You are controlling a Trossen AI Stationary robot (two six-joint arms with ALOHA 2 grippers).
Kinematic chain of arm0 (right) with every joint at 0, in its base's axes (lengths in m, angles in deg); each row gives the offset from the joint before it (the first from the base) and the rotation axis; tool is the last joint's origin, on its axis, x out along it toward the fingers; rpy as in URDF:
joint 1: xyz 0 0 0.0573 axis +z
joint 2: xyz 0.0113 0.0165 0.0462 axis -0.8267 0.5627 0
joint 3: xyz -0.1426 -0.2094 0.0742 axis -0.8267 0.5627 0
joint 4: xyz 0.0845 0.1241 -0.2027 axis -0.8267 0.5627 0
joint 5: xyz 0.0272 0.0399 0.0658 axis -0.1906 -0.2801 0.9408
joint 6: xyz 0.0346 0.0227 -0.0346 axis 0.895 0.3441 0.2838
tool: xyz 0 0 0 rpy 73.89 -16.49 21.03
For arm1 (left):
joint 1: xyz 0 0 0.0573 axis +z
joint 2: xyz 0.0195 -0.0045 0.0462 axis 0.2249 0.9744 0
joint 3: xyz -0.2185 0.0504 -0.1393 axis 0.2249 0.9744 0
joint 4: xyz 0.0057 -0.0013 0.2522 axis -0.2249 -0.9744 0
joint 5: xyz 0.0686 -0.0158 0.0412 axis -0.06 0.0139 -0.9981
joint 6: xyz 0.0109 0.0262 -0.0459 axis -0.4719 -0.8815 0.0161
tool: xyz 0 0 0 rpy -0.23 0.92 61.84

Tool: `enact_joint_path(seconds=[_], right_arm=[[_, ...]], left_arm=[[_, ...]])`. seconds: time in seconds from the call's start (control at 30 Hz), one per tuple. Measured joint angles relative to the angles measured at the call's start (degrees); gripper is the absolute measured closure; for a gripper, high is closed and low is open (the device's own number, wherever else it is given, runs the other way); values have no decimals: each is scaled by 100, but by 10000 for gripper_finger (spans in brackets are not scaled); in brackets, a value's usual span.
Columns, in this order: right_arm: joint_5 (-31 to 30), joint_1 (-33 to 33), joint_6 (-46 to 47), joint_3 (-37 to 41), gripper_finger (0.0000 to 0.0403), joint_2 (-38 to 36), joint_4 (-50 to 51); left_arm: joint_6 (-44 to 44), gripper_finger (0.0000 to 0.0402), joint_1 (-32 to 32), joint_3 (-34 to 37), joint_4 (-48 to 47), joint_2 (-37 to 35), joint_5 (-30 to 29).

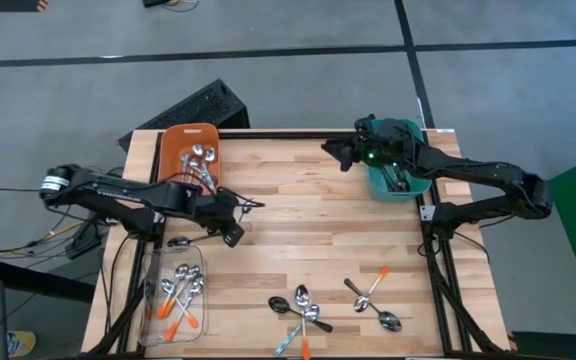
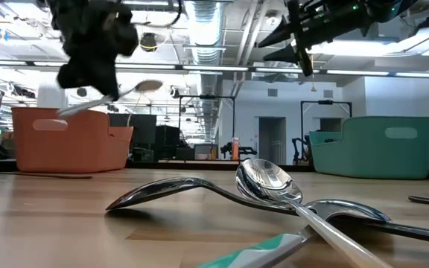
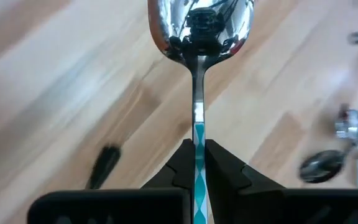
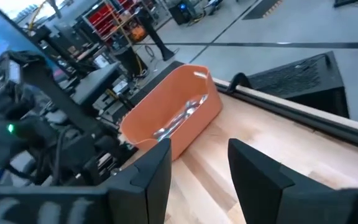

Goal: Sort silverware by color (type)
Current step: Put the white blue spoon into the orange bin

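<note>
Here, left gripper [image 3: 197, 163] pinched tight on a spoon with a light-blue patterned handle [image 3: 197, 134], both fingers [image 3: 225, 171] clamped flat against the thin handle, bowl jutting forward and clear of the wood. Lifted above the table [image 1: 298, 215] on the left side, just right of the orange bin [image 1: 190, 150] with its shiny silver spoons. Light and rigid, by the look of it, so no sag expected; polished metal and a narrow shank likely slippery, liable to swivel in the pinch if swung fast. Best held where it is now, on the flat of the handle near mid-length, bowl weight kept close to the pads.

Farther out, right gripper [image 4: 197, 165] parked with fingers spread and nothing between them, hovering at the far right beside the teal bin [image 1: 400, 182], which holds dark utensils.

Nearer, a clear tray [image 1: 178, 295] at the near left with orange-handled spoons. Loose silverware lying on the near middle of the table: a tangled cluster [image 1: 303, 308] with 1 dark spoon, silver ones and coloured handles, and a second small group [image 1: 373, 298] to its right with an orange handle. Overlapping pieces probably awkward, better taken by a free handle end than by the curved bowl.
</note>
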Motion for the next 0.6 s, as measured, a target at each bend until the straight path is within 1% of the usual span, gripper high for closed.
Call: enact_joint_path(seconds=[0.23, 0.43, 0.6], right_arm=[[84, 204, -2, 0, 223, 0, -6], [99, 464, -31, 0, 223, 0, -78], [547, 580, -48, -1, 223, 0, -380]], left_arm=[[-991, 396, -2, -35, 1189, -217, -4], [-1390, 396, -2, -36, 2110, -217, 115], [-1651, 396, -2, -36, 2710, -217, 333]])
